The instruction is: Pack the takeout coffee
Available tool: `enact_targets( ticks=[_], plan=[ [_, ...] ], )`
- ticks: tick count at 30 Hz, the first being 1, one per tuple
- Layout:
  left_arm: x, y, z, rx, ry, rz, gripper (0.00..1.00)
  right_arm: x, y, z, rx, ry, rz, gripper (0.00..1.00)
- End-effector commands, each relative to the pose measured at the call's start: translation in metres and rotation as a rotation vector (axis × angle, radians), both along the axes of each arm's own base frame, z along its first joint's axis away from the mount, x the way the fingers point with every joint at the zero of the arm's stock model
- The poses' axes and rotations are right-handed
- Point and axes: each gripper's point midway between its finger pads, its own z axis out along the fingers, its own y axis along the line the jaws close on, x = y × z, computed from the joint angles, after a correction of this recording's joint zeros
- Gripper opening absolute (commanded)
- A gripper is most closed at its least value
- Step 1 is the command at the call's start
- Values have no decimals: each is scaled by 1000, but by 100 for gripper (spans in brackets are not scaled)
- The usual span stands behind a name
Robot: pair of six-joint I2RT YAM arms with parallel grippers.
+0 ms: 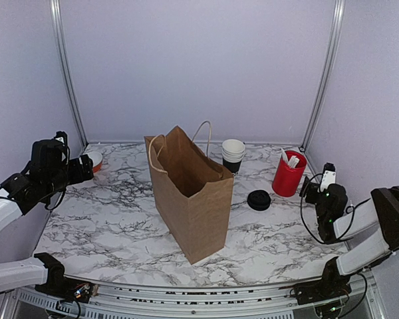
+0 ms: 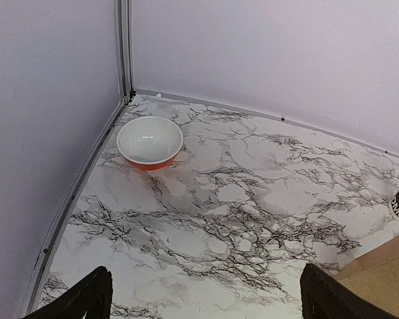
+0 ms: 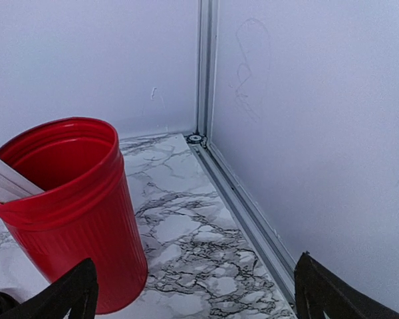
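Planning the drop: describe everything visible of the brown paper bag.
The brown paper bag stands upright near the middle of the marble table, mouth open upward. It looks like plain kraft paper, with a pale looped handle on each long side of the rim. Only the table visibly touches it. The part of its inside that shows holds nothing.

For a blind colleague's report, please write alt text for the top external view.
An open brown paper bag stands centrally; right of it are stacked cups, a red holder and black lids. The left gripper and right gripper are open at the sides.
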Motion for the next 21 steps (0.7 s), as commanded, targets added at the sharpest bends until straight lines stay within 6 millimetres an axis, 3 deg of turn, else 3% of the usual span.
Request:
enact_targets(
  ticks=[1,16,20,21],
  plan=[
    [4,5,-3,-2,-14,42,99,27,18,27,-36,-64,121,100],
    [8,4,-6,-8,-25,40,99,43,28,20,-60,-18,179,100],
    [8,4,-3,-12,-35,39,99,14,12,24,-81,-176,80,100],
    [8,4,-2,-11,-37,41,99,13,12,18,-57,-144,84,100]
  ],
)
